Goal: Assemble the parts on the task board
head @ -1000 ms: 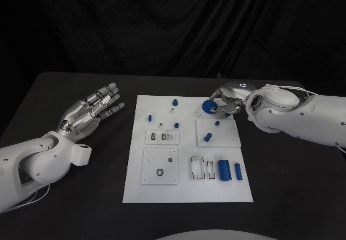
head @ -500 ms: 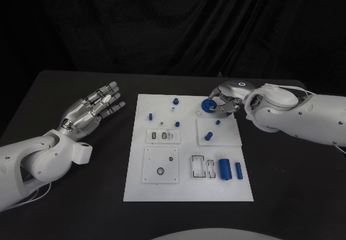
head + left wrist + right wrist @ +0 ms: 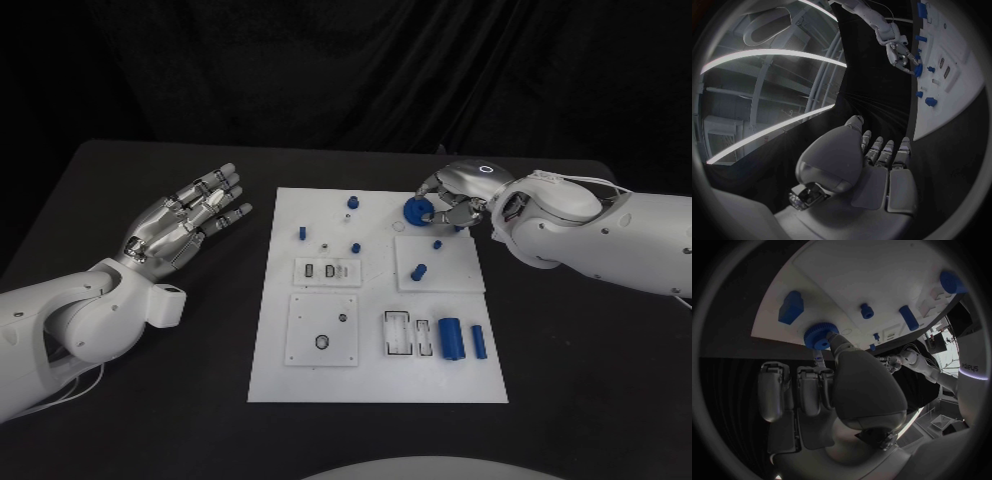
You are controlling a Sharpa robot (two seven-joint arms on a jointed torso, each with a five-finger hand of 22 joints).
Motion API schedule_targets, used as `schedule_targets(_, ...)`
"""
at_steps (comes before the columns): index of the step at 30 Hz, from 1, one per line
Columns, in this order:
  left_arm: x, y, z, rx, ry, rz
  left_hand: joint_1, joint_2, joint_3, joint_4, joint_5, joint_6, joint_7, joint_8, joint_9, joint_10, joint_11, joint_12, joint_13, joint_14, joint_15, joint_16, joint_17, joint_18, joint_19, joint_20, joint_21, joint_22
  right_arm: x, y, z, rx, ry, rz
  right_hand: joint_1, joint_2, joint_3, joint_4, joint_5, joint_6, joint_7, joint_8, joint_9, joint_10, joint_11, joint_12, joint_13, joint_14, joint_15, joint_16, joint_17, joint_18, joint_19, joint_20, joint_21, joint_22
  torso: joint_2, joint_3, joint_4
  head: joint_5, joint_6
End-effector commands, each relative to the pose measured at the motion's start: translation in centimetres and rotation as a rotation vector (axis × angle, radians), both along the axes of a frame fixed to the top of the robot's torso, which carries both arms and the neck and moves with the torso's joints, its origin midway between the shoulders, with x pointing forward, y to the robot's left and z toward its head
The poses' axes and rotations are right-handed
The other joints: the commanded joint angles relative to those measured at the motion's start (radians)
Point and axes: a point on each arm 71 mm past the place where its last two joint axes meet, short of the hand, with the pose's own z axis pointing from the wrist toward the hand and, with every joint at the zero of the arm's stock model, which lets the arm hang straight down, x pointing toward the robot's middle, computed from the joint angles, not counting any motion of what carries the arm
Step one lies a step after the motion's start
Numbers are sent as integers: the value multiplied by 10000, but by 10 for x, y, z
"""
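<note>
The white task board (image 3: 375,385) lies in the middle of the black table. My right hand (image 3: 456,200) hovers over the board's far right corner and pinches a round blue toothed part (image 3: 420,211) between thumb and finger. The right wrist view shows that part (image 3: 821,335) at the fingertips, just above the board's edge (image 3: 867,270). My left hand (image 3: 188,218) is raised over the table to the left of the board, fingers spread and holding nothing. Small blue pegs (image 3: 417,271) stand on the board, and two blue cylinders (image 3: 450,339) lie near its front right.
White inset blocks with slots and holes (image 3: 322,331) sit on the board's left half. A blue block (image 3: 791,306) and a small peg (image 3: 867,311) lie close to the held part. Bare black table surrounds the board on all sides.
</note>
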Motion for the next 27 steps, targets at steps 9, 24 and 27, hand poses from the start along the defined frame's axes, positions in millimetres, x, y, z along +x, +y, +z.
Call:
schedule_targets(9, -2, 1, 6, -652, -633, 4, 60, 62, 86, 2, 54, -54, -5, -37, -6, -56, 31, 13, -7, 15, 55, 28, 3, 42, -8, 82, 36, -1, -15, 21, 18, 139, -784, 1026, -78, 86, -48, -49, 60, 1144, -548, 765, 1286, 1022, 8, 26, 2633, 931, 1, -81, 2308, -55, 277, -12, -43, 1796, 6, 4, -11, 37, 4)
schedule_targets(24, -2, -2, 5, -653, -592, -78, 60, 58, 157, -21, 54, -35, 9, -30, -1, -49, 34, 40, -2, 48, 89, 55, 13, 37, 2, 87, 43, 2, -6, 82, 27, -231, -432, 2329, -188, 90, -89, 18, -27, 1076, -533, 712, 1344, 1022, 38, 26, 2633, 928, 27, -90, 2299, -53, 275, 10, -55, 1794, -3, -11, 2, 52, 27)
schedule_targets(27, -2, -3, 5, -653, -585, -94, 60, 58, 157, -21, 54, -35, 9, -30, -1, -49, 34, 40, -2, 48, 89, 55, 13, 37, 2, 87, 43, 2, -1, 91, 26, -330, -394, 2478, -192, 93, -88, 20, -36, 1057, -528, 698, 1347, 1022, 36, 26, 2633, 926, 28, -97, 2290, -52, 274, 12, -59, 1791, 2, -6, -1, 42, 15)
